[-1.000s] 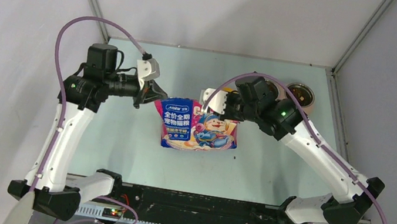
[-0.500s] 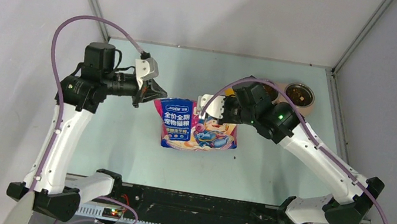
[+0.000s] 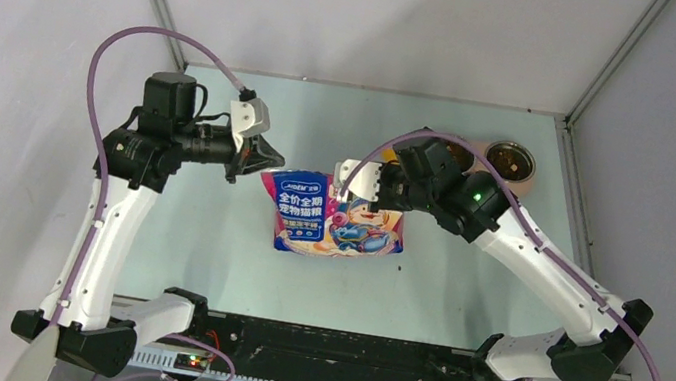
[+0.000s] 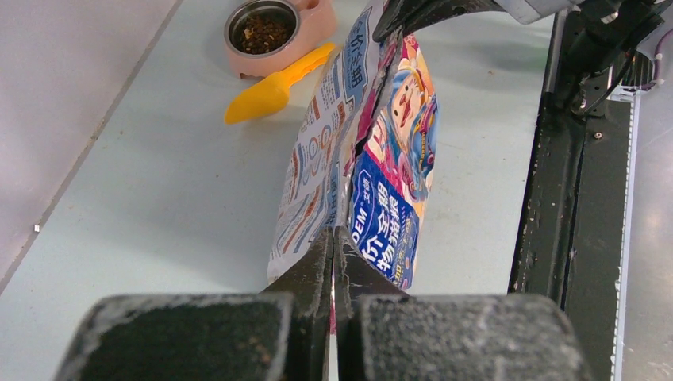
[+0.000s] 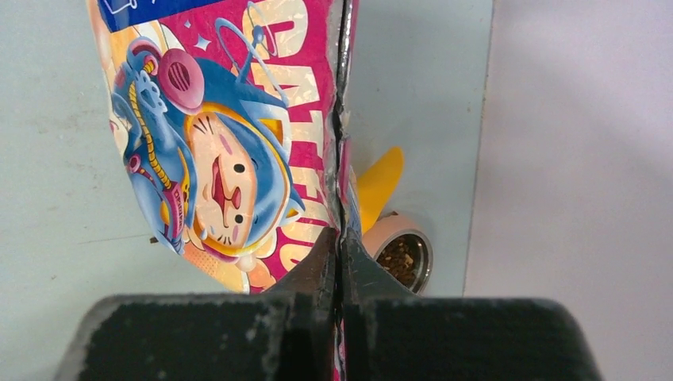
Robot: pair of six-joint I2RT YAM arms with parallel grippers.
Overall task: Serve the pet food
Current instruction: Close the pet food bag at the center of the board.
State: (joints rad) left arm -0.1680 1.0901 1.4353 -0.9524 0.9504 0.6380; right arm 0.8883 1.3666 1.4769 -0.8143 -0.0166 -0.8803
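Your right fingers point(image 5: 317, 266) have just closed flat on the top edge of the bag point(image 3: 335, 215), opposite your left fingers point(image 4: 309, 266), which are also pinched shut on it. With both sides held, you are likely pressing the mouth shut, and can pinch further along the edge next. Beyond lie the yellow scoop point(image 4: 274, 83) and the pink bowl point(image 4: 315, 22), with pet food point(image 4: 262, 32) already in it.
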